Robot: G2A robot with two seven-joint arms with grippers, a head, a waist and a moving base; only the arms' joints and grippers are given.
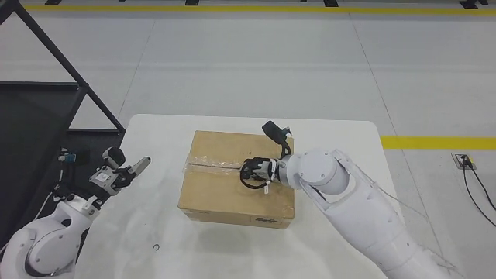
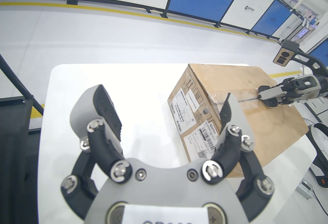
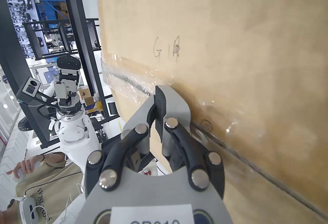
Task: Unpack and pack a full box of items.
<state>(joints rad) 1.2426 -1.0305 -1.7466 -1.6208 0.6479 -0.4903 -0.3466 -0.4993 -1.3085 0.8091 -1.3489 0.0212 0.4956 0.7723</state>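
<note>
A closed cardboard box (image 1: 225,190) stands in the middle of the white table (image 1: 155,136), its top flaps sealed by clear tape along the centre seam (image 3: 128,78). My right gripper (image 1: 249,173) is shut, with its tips resting on that seam near the middle of the box top (image 3: 230,37); the left wrist view shows it there too (image 2: 265,100). My left gripper (image 1: 142,164) hovers open over bare table to the left of the box, empty, pointing at the labelled end of the box (image 2: 194,117). In its own view the left gripper (image 2: 165,100) has its pads wide apart.
A black metal frame (image 1: 54,97) stands off the table's left edge, close behind my left arm. A small dark ring (image 1: 156,246) lies on the table near the front. Bare table surface (image 2: 128,81) lies between the left gripper and the box.
</note>
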